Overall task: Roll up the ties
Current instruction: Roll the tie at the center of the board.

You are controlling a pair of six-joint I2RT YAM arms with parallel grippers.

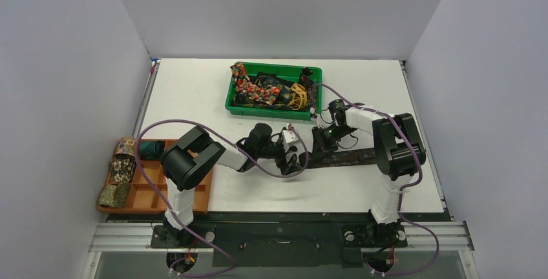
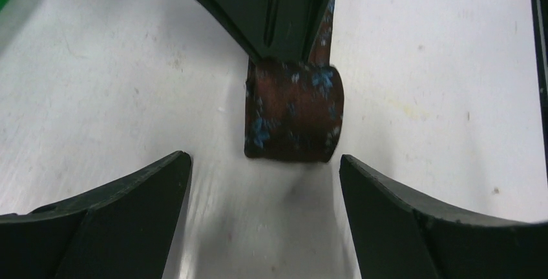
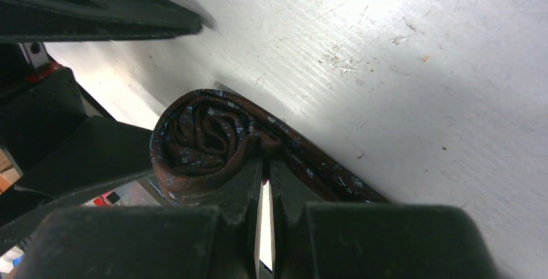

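l gripper open wide, fingers either side of rolled end of brown tie, not touching. r gripper closed, pinching tie fabric at the roll. tie lies mid table, unrolled part running toward r arm.

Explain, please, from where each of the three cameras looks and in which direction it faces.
Top external: fixed above and behind the bases, looks down on the table; both arms show, left gripper and right gripper meeting at the brown tie.
Left wrist: on the left arm, faces the tie's rolled end between its own open fingers.
Right wrist: on the right arm, looks along its own shut fingers, which pinch the tie.
Shared: both wrist views show the tie's rolled end and the other arm's gripper.
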